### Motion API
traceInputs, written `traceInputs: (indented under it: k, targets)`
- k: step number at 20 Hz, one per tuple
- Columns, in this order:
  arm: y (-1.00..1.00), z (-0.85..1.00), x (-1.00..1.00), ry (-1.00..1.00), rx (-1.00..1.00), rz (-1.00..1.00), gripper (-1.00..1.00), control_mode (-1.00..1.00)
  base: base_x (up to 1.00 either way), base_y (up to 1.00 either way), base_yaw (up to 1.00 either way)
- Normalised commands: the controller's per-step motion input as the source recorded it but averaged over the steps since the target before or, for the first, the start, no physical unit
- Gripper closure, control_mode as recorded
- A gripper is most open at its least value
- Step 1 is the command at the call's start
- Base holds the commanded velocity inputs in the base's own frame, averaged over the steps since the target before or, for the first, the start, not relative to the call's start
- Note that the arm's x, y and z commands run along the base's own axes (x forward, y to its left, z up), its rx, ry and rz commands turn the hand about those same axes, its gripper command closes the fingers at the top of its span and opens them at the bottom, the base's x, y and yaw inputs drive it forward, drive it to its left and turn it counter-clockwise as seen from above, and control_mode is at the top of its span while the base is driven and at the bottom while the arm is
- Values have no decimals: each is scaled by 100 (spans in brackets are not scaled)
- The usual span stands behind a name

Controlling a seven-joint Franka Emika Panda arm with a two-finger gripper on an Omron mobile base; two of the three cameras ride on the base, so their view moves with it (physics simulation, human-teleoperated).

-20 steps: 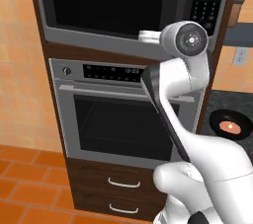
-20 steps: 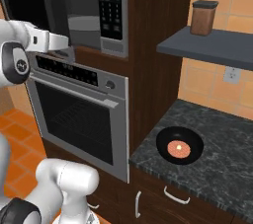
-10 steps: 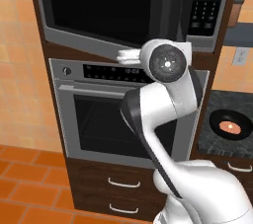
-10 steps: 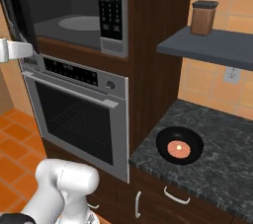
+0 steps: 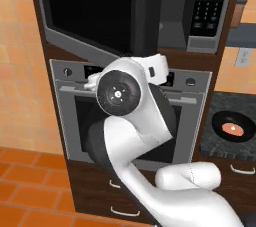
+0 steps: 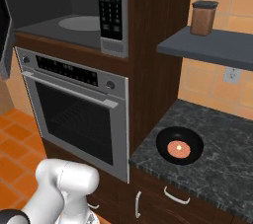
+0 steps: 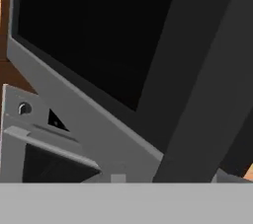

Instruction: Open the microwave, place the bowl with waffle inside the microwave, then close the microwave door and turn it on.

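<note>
The wide black-glass, steel-framed microwave door (image 5: 95, 16) stands swung out leftward, long axis horizontal, baring the dark grey cavity with its round turntable (image 6: 81, 22); the small black bowl (image 6: 179, 145) (orange waffle (image 6: 178, 148) inside) sits on the speckled counter (image 6: 222, 164); I cannot tell my gripper's state

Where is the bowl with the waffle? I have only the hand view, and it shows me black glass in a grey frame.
Observer: The bowl sits on the dark stone counter, to the right of the oven, with the waffle inside it.
Operator: Is the microwave open enough?
Observer: I think so. The microwave door stands swung out, and the right base view looks into the cavity at the bare turntable.
Operator: What is above the bowl?
Observer: A grey shelf with a brown canister on it.
</note>
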Motion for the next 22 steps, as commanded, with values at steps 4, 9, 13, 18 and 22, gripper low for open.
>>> traceInputs:
  k: [4, 9, 13, 18, 22]
  targets:
    - [100, -54, -45, 0, -6, 5, -100, -100, 0, 0, 0]
    - [93, -45, -98, -6, 0, 19, -100, -100, 0, 0, 0]
    - [9, -19, -100, -19, 6, 23, -100, -100, 0, 0, 0]
    - [-60, -9, -100, -21, 29, 9, -100, -100, 0, 0, 0]
    - [-100, 0, -61, -2, 44, 0, -100, -100, 0, 0, 0]
